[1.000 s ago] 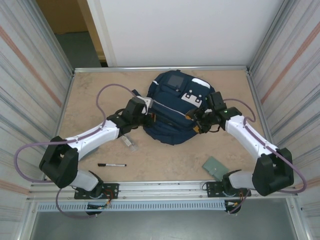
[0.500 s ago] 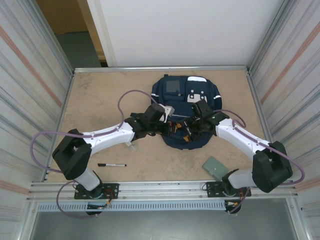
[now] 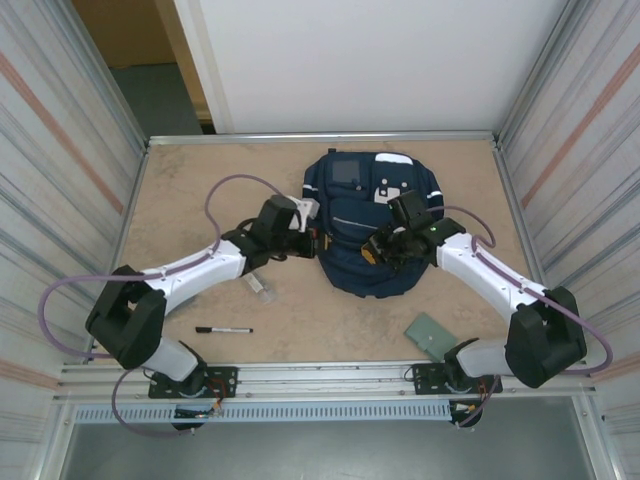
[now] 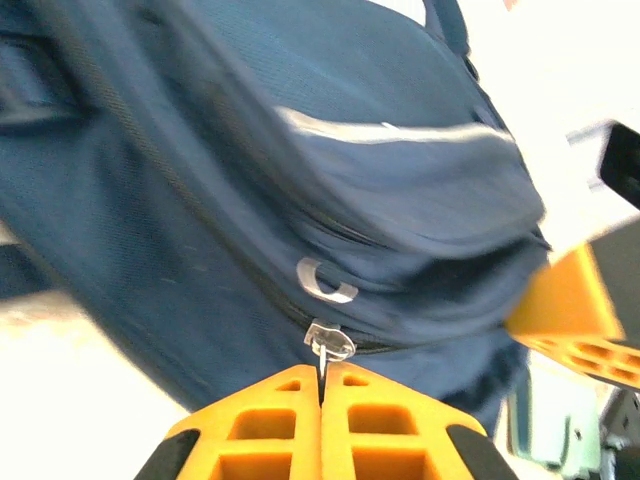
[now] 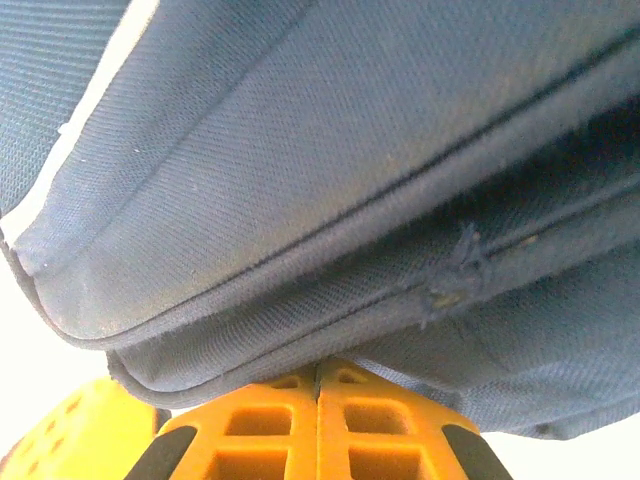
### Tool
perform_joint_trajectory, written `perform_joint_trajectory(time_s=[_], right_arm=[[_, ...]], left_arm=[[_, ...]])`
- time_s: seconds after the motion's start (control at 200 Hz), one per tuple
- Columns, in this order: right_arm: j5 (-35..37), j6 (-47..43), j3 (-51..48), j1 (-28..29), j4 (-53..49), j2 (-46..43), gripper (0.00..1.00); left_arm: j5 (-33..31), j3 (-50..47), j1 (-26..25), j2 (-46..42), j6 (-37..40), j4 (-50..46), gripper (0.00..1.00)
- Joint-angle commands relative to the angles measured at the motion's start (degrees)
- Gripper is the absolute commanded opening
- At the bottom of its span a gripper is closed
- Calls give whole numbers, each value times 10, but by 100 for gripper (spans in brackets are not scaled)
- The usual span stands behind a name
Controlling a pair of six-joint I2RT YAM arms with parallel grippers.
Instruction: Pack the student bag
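Note:
The student bag (image 3: 372, 215), navy blue with pale stripes, lies flat at the back middle of the table. My left gripper (image 3: 318, 243) is at the bag's left side, shut on a small metal zipper pull (image 4: 330, 343) that sticks out from between its orange fingertips (image 4: 280, 400). My right gripper (image 3: 376, 250) rests over the bag's lower middle. In the right wrist view its jaws (image 5: 318, 372) are shut, their tips pressed up against a seamed edge of the bag's fabric (image 5: 300, 200); nothing shows between them.
A black marker (image 3: 224, 329) lies near the front left. A small clear object (image 3: 260, 285) sits beside the left forearm. A green card (image 3: 432, 333) lies at the front right. Metal walls fence the table on both sides.
The bag has shifted to the right and straightened. My left gripper moved a little to the right over the bag, then came back to its left side. My right gripper has shut against the fabric.

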Motion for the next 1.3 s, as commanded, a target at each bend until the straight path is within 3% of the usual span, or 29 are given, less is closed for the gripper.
perform_joint_trajectory(time_s=[0.0,0.12,0.2,0.336,0.421,0.471,0.591,0.687,0.847,0.937,1.037,1.097,1.193,1.293], right_arm=[[18,-72,14,-25,-90,-16,0],[17,-101,15,-42,-98,-35,0],[21,-137,26,-56,-124,-40,0],[13,-167,32,-84,-152,-52,0],[20,-165,44,-86,-170,-46,38],[10,-141,47,-79,-170,-39,48],[13,-4,27,-43,-138,-26,57],[33,84,-10,-29,-81,-28,57],[58,132,-17,-11,-56,-25,58],[62,131,-23,-9,-40,-30,51],[92,121,-39,-11,-32,-49,16],[102,117,-46,-13,-35,-63,0],[95,91,-48,-21,-42,-79,0],[84,43,-31,-24,-59,-84,0]], left_arm=[[-25,-16,42,-22,17,14,0],[-55,15,67,13,26,-25,0],[-76,52,48,27,54,-66,0],[-112,52,27,22,64,-42,0],[-80,61,25,12,47,-48,0],[-62,57,15,1,19,-38,0],[-47,22,-52,-24,-65,43,0],[-71,26,-114,-18,-84,75,0],[-62,71,-170,25,-85,65,0],[-59,77,-184,45,-87,72,0],[-47,80,-185,51,-90,74,0],[-63,79,-184,45,-66,56,0],[-129,72,-171,23,-13,6,0],[-175,43,-123,9,23,-27,0]])
